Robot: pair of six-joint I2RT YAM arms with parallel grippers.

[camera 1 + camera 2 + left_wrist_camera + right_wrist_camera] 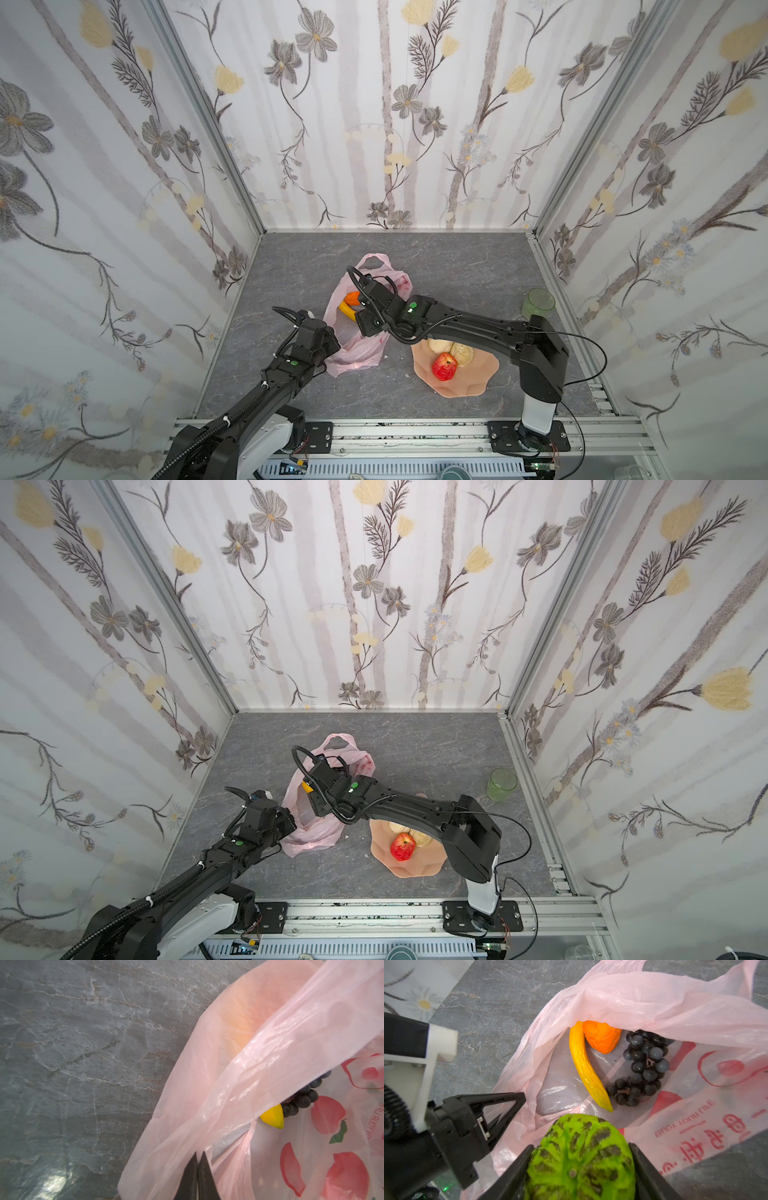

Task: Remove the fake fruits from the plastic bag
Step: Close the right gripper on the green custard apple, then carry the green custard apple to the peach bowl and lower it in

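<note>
Jaws of the right gripper [580, 1146] are clamped on the green fruit [579, 1159], which sits between them at the open mouth of the bag [654, 1001]. Jaws of the left gripper [197, 1157] are pressed together on the bag's rim. Inside the bag lie the banana [586, 1066], orange [602, 1036] and grapes [643, 1064]. Beside the bag is the plate [469, 374] with the apple [444, 365] and beige fruits [451, 349]. The cup [539, 303] stands well apart from the bag.

Peach plate [465, 384], green cup [539, 304], grey tabletop [457, 266]
</note>
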